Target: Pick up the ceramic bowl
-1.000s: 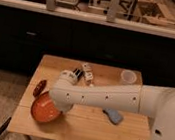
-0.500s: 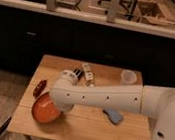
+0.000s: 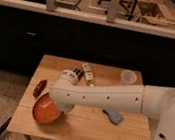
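Observation:
The ceramic bowl [image 3: 44, 111] is wide, round and orange-red. It sits near the front left of the wooden table [image 3: 85, 130]. My white arm reaches in from the right across the table. My gripper [image 3: 59, 101] is at the arm's end, right over the bowl's far right rim. The arm's bulk hides the gripper and that part of the bowl.
A dark red-brown item [image 3: 39, 87] lies just left of the bowl at the table's left edge. A small can [image 3: 70, 75] and a white-and-black packet [image 3: 87, 73] lie at the back. A translucent cup [image 3: 127, 77] stands back right. A blue object [image 3: 114, 116] lies under the arm.
The arm's end and the bowl have barely moved. The other items have not moved.

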Controlling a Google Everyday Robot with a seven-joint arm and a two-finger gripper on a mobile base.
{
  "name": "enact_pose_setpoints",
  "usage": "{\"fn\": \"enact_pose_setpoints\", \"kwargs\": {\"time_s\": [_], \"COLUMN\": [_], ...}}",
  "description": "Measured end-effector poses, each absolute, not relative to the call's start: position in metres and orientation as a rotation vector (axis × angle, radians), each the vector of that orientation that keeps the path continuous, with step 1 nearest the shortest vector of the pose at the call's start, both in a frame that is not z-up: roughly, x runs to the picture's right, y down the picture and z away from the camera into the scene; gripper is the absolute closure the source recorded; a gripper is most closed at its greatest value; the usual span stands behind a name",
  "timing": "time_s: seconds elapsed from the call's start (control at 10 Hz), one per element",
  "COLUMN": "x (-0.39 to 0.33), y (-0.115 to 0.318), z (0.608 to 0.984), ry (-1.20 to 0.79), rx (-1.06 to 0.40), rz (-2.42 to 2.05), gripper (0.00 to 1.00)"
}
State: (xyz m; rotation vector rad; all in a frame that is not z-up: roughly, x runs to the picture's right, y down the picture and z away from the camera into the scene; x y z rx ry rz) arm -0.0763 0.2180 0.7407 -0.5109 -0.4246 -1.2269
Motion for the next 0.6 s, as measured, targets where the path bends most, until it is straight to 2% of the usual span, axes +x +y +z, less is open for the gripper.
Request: {"fn": "enact_pose_setpoints", "kwargs": {"time_s": [0.6], "x": [-0.0717], "y": [0.2171], "z": [0.7347], "ry": [-0.416], "rx": [-0.516], "rz": [-1.240], "gripper": [1.00]}}
